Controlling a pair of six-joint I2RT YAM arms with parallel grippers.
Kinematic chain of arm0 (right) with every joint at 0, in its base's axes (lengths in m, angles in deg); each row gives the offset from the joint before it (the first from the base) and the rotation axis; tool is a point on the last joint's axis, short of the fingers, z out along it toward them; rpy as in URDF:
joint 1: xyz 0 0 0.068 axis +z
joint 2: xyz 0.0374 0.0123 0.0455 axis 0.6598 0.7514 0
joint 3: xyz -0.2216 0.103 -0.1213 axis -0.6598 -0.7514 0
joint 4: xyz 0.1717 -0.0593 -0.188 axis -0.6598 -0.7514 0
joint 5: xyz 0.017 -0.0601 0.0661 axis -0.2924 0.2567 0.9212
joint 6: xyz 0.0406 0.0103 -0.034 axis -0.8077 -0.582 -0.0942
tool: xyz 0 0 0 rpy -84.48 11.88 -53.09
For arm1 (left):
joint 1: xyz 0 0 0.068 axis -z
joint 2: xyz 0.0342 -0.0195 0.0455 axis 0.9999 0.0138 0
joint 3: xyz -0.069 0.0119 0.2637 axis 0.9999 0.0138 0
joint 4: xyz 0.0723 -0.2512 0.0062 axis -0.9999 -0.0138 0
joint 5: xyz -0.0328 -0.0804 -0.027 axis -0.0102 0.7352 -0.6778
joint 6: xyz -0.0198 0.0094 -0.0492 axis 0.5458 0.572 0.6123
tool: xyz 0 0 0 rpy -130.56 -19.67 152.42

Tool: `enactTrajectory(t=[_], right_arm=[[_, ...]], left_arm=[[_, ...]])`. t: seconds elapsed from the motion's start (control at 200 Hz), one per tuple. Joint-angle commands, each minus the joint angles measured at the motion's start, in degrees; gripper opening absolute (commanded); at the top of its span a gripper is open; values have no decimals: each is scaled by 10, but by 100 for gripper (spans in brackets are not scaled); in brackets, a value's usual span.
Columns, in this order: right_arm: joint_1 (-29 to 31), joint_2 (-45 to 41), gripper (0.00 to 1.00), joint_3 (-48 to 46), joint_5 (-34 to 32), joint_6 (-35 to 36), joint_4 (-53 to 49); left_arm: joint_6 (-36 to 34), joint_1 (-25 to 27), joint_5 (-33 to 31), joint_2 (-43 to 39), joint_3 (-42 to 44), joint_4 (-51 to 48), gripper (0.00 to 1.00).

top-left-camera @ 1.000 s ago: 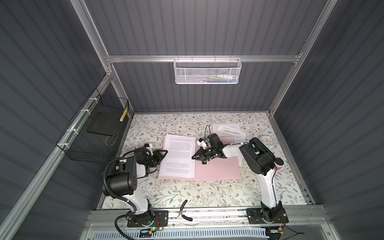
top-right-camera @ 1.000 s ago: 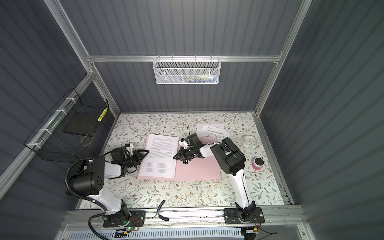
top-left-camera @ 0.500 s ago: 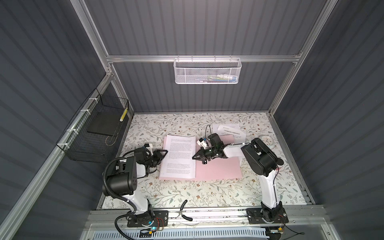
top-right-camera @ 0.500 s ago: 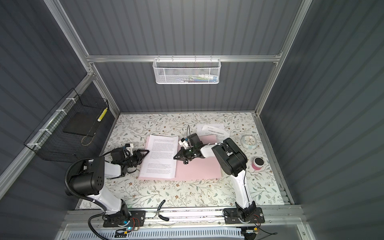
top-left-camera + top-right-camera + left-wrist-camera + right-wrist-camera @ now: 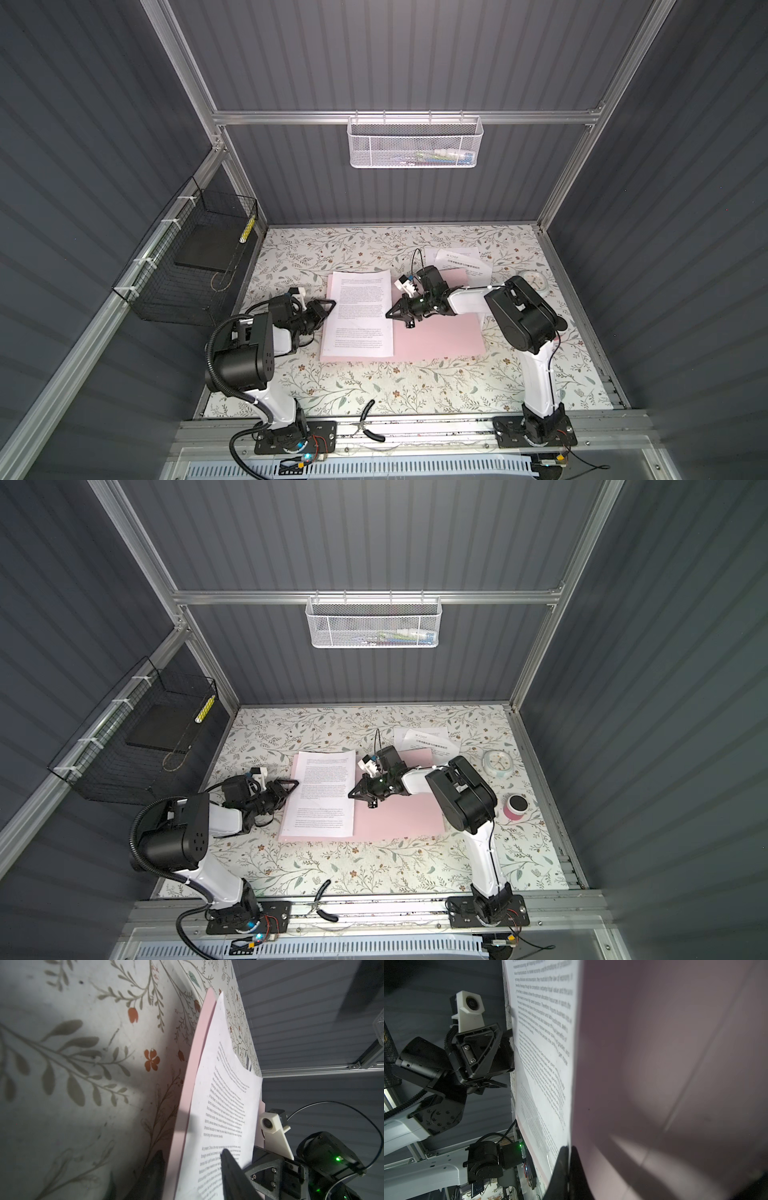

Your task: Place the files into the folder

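Files (image 5: 360,320) on folder (image 5: 440,340), long axis front-back. R pincer (image 5: 388,316) nips right edge; L pincer (image 5: 332,305) open.

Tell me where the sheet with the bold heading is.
In both top views the headed sheet lies far back, right of centre, at the pink folder's far right corner, with the round clock just to its right.

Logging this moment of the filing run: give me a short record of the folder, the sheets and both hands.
folder: pink folder, open flat on the table
filed: printed sheet on its left half
loose: headed sheets overlapping its far right corner
left hand: open, astride the folder's left edge
right hand: shut, tips at the printed sheet's right edge
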Motion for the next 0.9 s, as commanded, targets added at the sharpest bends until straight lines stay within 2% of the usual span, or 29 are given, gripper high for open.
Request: enactTrajectory(t=[0.0,0.4,0.896], right_arm=[[-4,-18,0,19,-8,2,3],[-7,-8,0,66,11,55,-71],[2,19,0,68,39,29,-51]], left_arm=[[-17,6,7,1,-10,-8,46],[-19,8,6,4,-13,-9,46],[-20,12,4,4,-13,-6,48]])
